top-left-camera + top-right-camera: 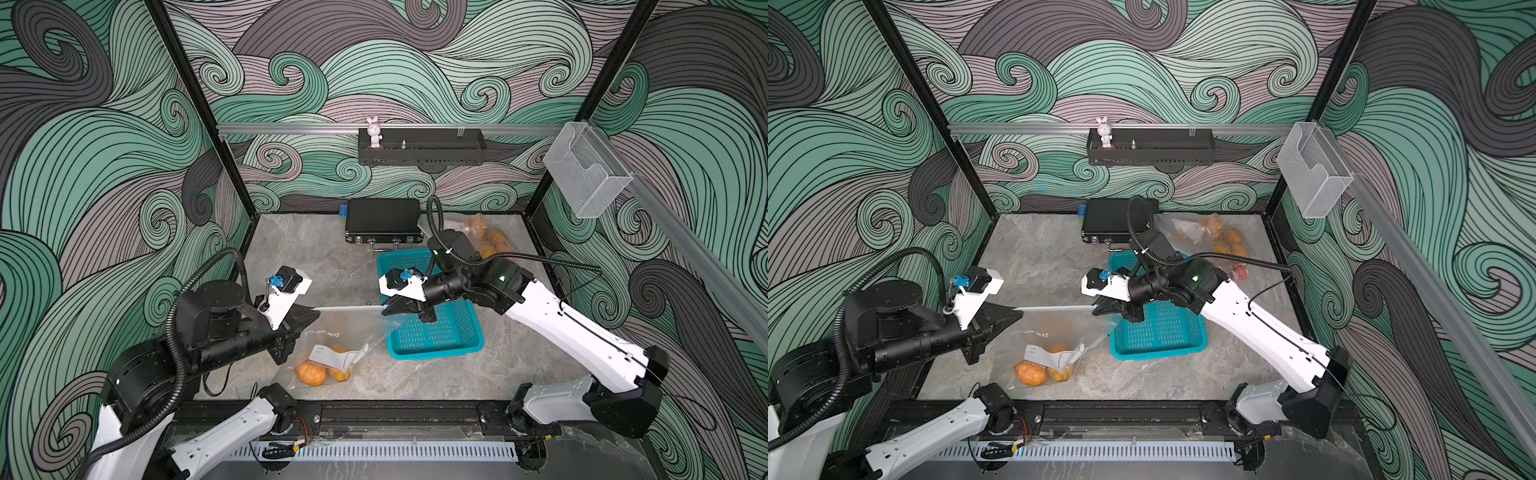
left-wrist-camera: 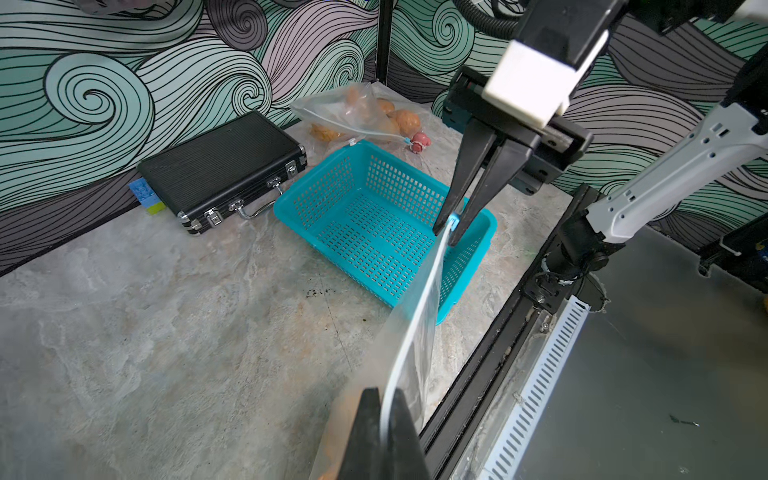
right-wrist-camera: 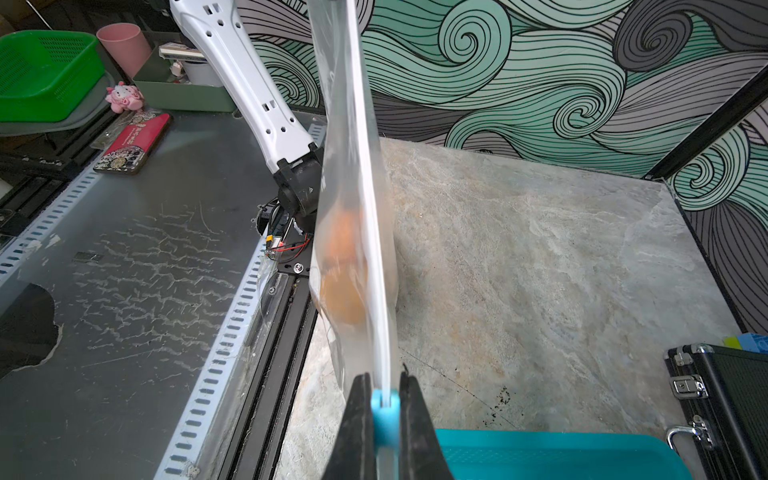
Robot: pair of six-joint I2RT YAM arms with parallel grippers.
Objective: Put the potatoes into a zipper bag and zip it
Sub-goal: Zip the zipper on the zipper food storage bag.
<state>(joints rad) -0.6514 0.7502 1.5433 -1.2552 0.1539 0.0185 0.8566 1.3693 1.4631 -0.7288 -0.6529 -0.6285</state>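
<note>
Potatoes (image 1: 312, 372) lie inside the bag (image 1: 328, 336) at the desk's (image 1: 299, 249) 6 o'clock in both top views. Left wrist view: left hand (image 2: 384, 392) clamps the zip strip (image 2: 415, 332). Right wrist view: right hand (image 3: 383, 378) clamps the blue slider (image 3: 384, 415).

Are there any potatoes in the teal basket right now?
No, the left wrist view shows the teal basket with a bare perforated floor and nothing lying in it.

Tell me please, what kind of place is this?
Probably a robot test cell in a lab, not a home: left arm and right arm mounted on a black rail, inside wave-printed walls on frame posts.
</note>
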